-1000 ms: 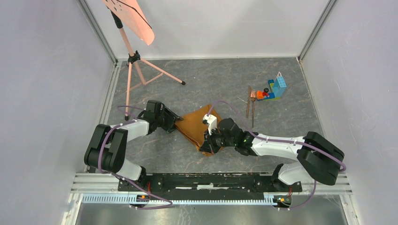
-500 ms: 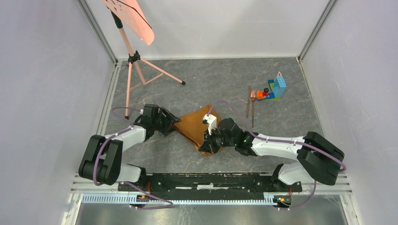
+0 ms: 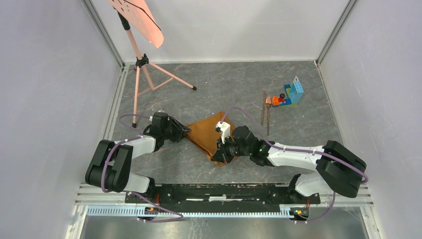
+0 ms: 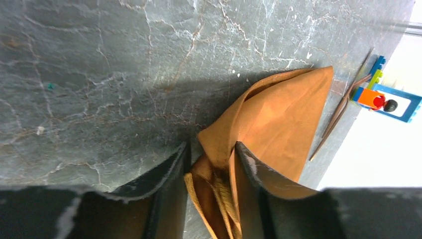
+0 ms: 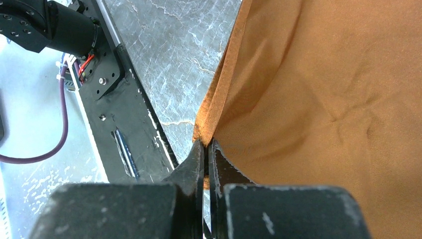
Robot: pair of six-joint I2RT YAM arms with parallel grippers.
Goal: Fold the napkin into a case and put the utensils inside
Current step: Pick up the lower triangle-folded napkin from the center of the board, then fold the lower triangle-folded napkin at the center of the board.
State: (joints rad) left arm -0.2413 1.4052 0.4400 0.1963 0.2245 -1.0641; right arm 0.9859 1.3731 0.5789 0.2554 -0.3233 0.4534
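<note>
The orange-brown napkin (image 3: pixel 205 133) lies folded and bunched in mid-table. My left gripper (image 3: pixel 185 131) is at its left corner; in the left wrist view the gripper (image 4: pixel 211 147) has bunched napkin (image 4: pixel 278 124) folds between its closing fingers. My right gripper (image 3: pixel 219 155) is at the napkin's near corner; in the right wrist view the gripper (image 5: pixel 206 144) is shut on the napkin's (image 5: pixel 323 99) hemmed edge. The two dark utensils, a fork (image 3: pixel 268 112) and a thin knife (image 3: pixel 263 108), lie side by side to the right of the napkin and also show in the left wrist view (image 4: pixel 343 107).
A pile of colourful toy bricks (image 3: pixel 289 94) sits just right of the utensils. A tripod stand (image 3: pixel 144 74) holding a salmon-pink sheet (image 3: pixel 142 17) stands at the back left. The arms' black base rail (image 3: pixel 224 191) runs along the near edge.
My left arm's elbow has moved only slightly while its gripper stayed at the napkin's left corner. The right arm and the napkin have barely moved.
</note>
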